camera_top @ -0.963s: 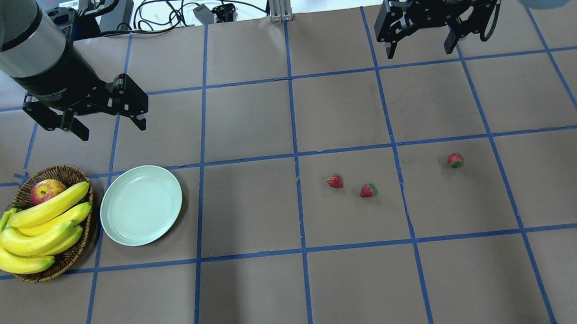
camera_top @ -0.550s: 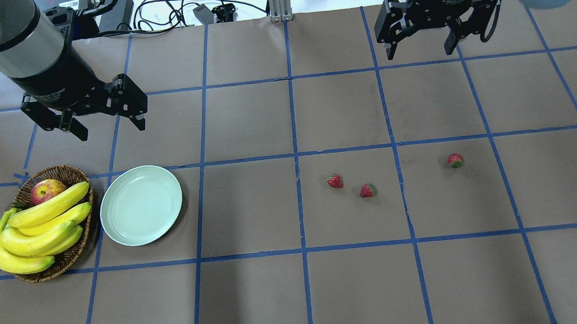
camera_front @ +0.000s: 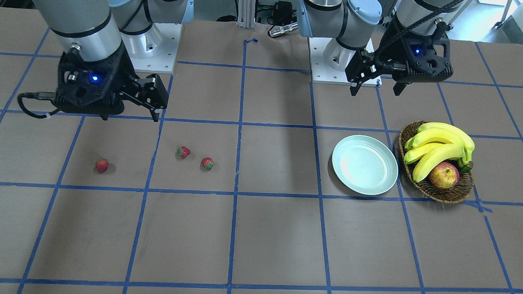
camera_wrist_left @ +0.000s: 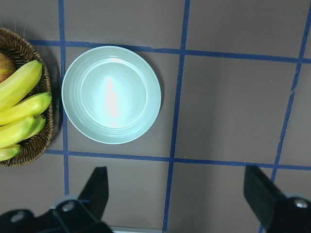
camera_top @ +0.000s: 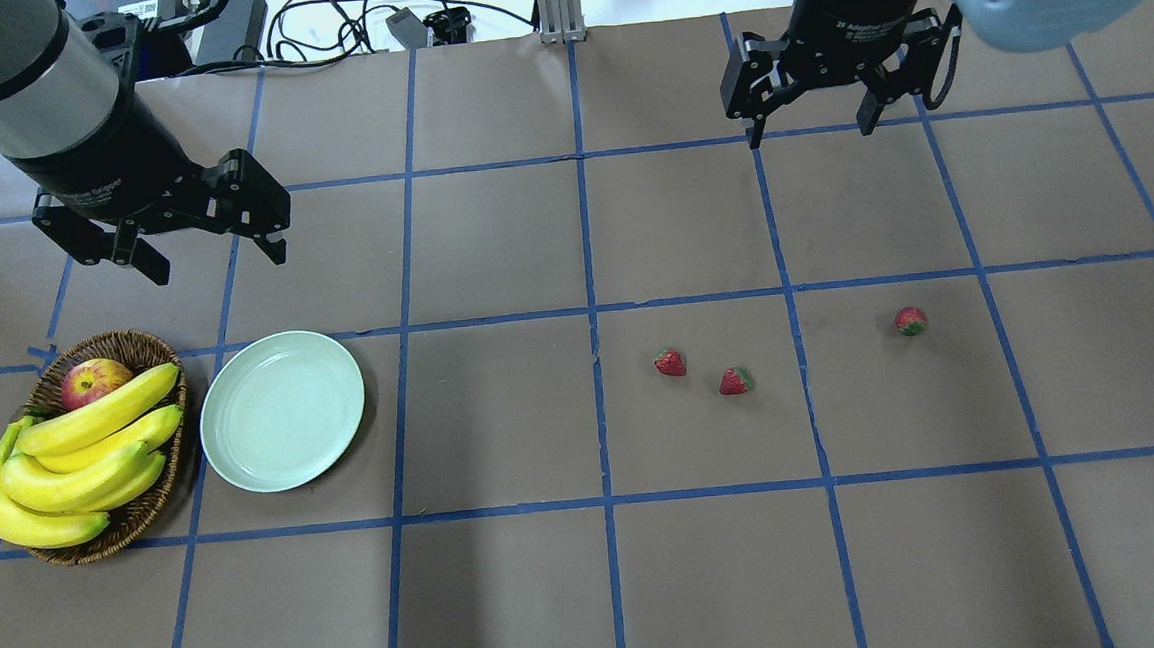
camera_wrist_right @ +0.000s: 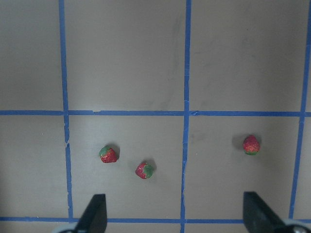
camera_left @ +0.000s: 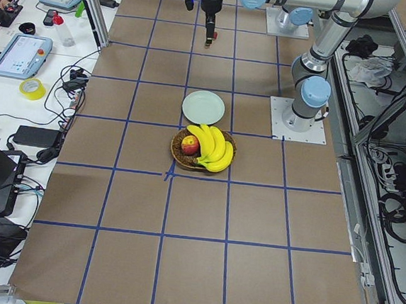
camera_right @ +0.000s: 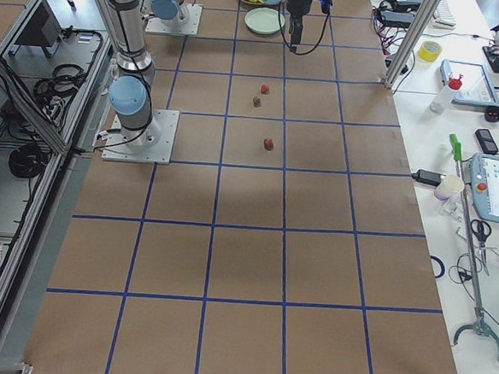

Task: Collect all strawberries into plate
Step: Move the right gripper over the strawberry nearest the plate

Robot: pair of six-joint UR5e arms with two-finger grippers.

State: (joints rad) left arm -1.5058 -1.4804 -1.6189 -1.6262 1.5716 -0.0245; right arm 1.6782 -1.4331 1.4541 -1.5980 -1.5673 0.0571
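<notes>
Three small red strawberries lie on the brown table: one (camera_top: 671, 362), one (camera_top: 735, 381) and one (camera_top: 910, 321) further right. They also show in the right wrist view, two close together (camera_wrist_right: 108, 154) (camera_wrist_right: 145, 170) and one apart (camera_wrist_right: 251, 144). The mint-green plate (camera_top: 283, 410) lies empty beside the basket, and shows in the left wrist view (camera_wrist_left: 112, 94). My left gripper (camera_top: 214, 258) is open and empty, high behind the plate. My right gripper (camera_top: 810, 132) is open and empty, high behind the strawberries.
A brown wicker basket (camera_top: 162, 505) with several bananas (camera_top: 74, 457) and a red-yellow apple (camera_top: 94, 381) stands left of the plate. Blue tape lines grid the table. Cables and an aluminium post (camera_top: 553, 5) lie beyond the far edge.
My right gripper has moved left and slightly forward, toward the strawberries. My left gripper has shifted very slightly. Strawberries and plate have not moved.
</notes>
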